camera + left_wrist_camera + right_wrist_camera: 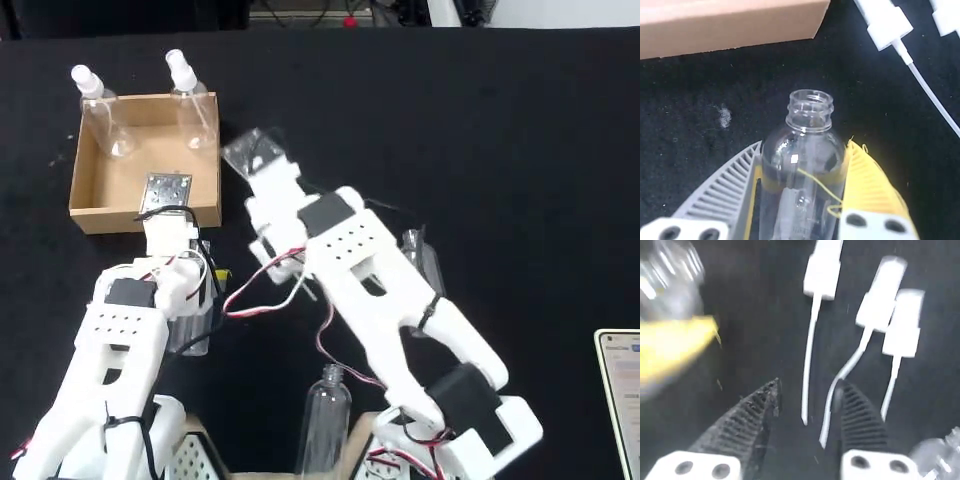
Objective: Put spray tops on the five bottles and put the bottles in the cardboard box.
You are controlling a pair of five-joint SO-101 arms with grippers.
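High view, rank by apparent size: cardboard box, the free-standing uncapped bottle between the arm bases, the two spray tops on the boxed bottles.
1. Brown cardboard box
2. Uncapped clear plastic bottle
3. White plastic spray tops, one and the other: alike, not ranked.

no text, label or number can be read.

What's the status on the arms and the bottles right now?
Left pincer shut on uncapped bottle. Right pincer open over three loose spray tops. Two capped bottles in cardboard box.
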